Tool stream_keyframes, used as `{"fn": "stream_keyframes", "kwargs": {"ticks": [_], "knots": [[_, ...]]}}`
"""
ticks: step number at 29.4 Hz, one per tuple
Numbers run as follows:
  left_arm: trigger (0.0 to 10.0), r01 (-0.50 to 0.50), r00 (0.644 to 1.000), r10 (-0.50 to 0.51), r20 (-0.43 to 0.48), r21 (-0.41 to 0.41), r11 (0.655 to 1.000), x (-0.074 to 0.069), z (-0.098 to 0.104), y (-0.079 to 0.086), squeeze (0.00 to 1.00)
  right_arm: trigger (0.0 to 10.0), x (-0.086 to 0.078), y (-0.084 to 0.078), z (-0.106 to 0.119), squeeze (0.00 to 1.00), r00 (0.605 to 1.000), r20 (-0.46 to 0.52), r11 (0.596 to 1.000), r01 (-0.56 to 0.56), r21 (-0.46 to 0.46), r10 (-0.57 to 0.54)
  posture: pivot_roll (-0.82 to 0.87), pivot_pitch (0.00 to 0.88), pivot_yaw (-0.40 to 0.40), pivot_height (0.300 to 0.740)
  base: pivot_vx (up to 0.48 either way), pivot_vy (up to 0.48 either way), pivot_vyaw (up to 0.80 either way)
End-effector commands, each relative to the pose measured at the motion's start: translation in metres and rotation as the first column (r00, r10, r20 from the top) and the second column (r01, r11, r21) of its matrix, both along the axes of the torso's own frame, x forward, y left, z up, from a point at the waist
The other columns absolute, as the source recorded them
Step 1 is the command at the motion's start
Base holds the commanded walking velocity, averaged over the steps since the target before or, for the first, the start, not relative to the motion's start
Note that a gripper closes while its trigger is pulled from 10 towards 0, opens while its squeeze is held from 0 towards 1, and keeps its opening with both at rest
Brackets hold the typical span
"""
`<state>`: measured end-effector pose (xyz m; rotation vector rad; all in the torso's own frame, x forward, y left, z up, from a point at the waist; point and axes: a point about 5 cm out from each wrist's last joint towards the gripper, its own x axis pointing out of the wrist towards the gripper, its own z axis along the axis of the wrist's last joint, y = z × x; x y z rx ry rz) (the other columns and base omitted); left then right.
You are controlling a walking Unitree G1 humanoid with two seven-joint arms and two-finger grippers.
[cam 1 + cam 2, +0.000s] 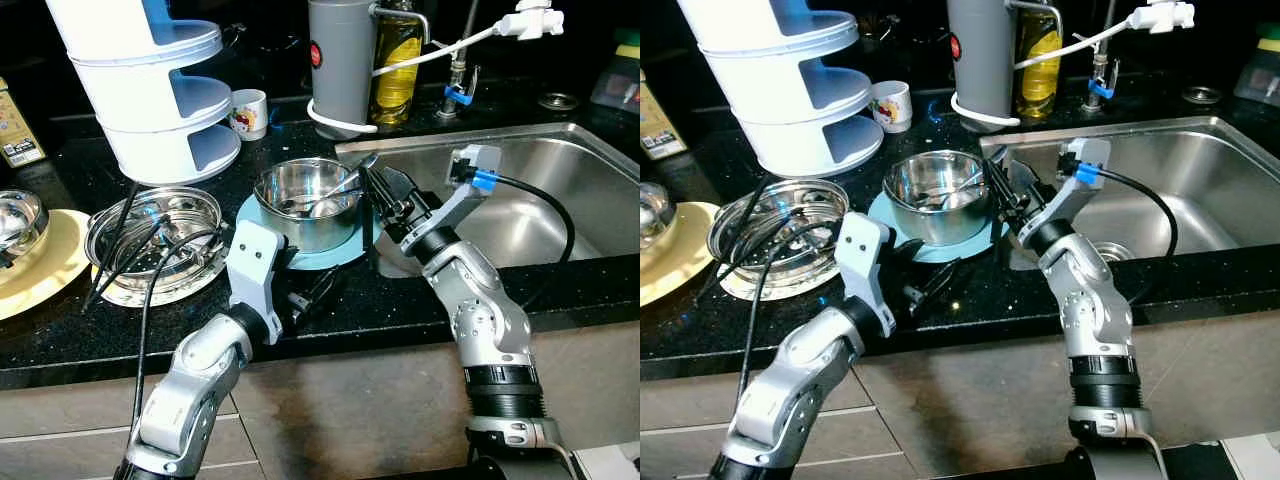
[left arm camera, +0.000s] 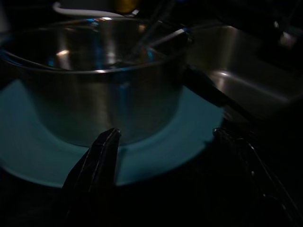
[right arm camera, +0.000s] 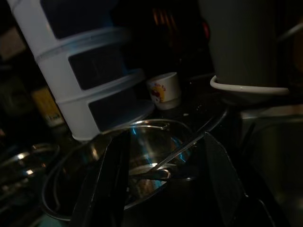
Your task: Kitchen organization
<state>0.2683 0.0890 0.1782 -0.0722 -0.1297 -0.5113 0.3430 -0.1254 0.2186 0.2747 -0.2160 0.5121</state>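
Steel pot (image 1: 308, 203) is sitting on the teal plate (image 1: 262, 212) on the black table (image 1: 400, 300), just beside the sink (image 1: 560, 190) edge, near the table's front edge. A spoon (image 1: 335, 193) is lying inside the pot, handle leaning over the sink-side rim.

Right gripper (image 1: 375, 195) is hovering at the pot's sink-side rim, fingers (image 3: 111, 184) spread apart, holding nothing; the wrist view is showing the pot rim and spoon handle between them.

Left gripper (image 1: 312, 293) is moving low at the table's front edge, just in front of the plate, fingers (image 2: 97, 161) released and apart, pointing at the pot wall, not touching it as far as I can tell.

Toward the left end of the table: steamer tray (image 1: 155, 240) with black cables draped over it, then a yellow plate (image 1: 40, 265) with a small steel bowl (image 1: 18, 220). Toward the back edge: white tiered rack (image 1: 150, 90), small printed cup (image 1: 249, 112), grey cylinder (image 1: 340, 60), oil bottle (image 1: 398, 55).
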Motion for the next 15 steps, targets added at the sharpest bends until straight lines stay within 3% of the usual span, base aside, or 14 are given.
{"fn": "stream_keyframes", "kwargs": {"ticks": [1,3,15], "knots": [[10.0,-0.077,0.997,0.077,0.019,0.005,0.997,-0.001,0.0,0.006,0.0,10.0,0.001,0.006,-0.001,0.0,1.0,0.027,0.997,0.017,-0.071,-0.015,-0.02,0.0,0.036,0.74,0.0,0.0,0.0],[10.0,-0.114,0.993,0.114,0.02,0.005,0.993,-0.001,0.0,0.008,0.0,10.0,0.003,0.01,0.003,0.0,0.998,0.062,0.992,0.041,-0.118,-0.034,-0.02,0.0,0.039,0.74,0.0,0.0,0.0],[10.0,-0.139,0.99,0.139,0.014,0.024,0.99,-0.003,-0.003,0.011,0.0,10.0,0.008,0.015,0.012,0.0,0.996,0.081,0.98,0.056,-0.192,-0.041,-0.02,0.0,0.033,0.74,0.0,0.0,0.0]]}}
